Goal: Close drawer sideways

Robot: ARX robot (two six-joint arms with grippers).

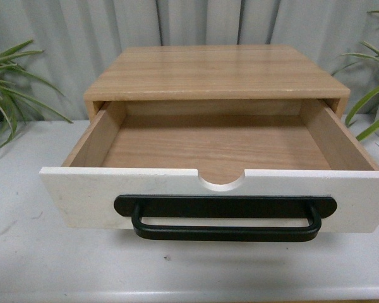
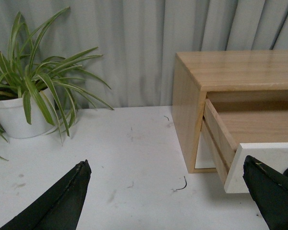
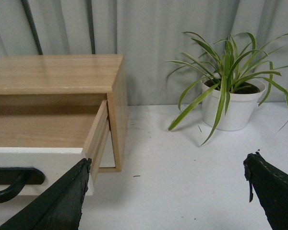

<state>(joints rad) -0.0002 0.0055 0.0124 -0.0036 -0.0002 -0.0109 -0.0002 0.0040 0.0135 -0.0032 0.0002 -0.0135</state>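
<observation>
The drawer [image 1: 215,145] stands pulled far out of its light wood cabinet [image 1: 215,72]. It has a white front panel [image 1: 69,199], a long black bar handle [image 1: 226,218] and a half-round notch in the top edge. Its light wood inside holds nothing. Neither gripper shows in the front view. My left gripper [image 2: 168,184] is open over the table, left of the cabinet [image 2: 187,110], with one finger [image 2: 271,194] by the panel's corner [image 2: 259,163]. My right gripper [image 3: 165,184] is open over the table, right of the drawer [image 3: 38,163], with one finger [image 3: 62,199] at the panel's end.
The cabinet sits on a white table [image 1: 25,252] before a grey curtain. A potted plant [image 2: 24,96] stands at the far left and another [image 3: 228,91] at the far right. Their leaves show at both edges of the front view.
</observation>
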